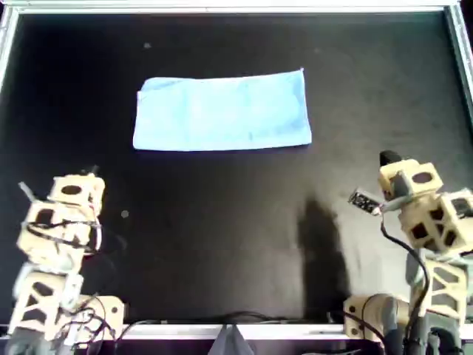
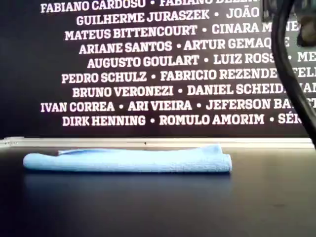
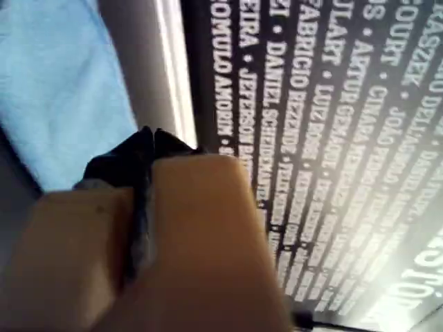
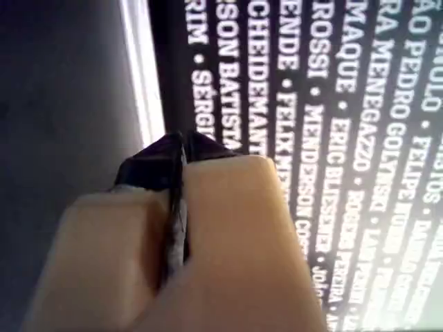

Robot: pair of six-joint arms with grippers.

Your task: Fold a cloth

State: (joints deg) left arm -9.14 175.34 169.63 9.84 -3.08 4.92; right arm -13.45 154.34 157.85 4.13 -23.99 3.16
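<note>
Overhead view shows us the cloth (image 1: pixel 222 111) lying as a long flat rectangle on the black table (image 1: pixel 222 244), nearer the table's far metal rim (image 1: pixel 222 9) than our arms. From the exterior view, the cloth (image 2: pixel 128 160) looks doubled, one layer on another, so we judge at least one fold done; a further fold across its length may remain. Our left gripper (image 3: pixel 147 149) has its jaws pressed together on nothing, well apart from the cloth. Our right gripper (image 4: pixel 178 155) is likewise closed and empty, also away from the cloth.
</note>
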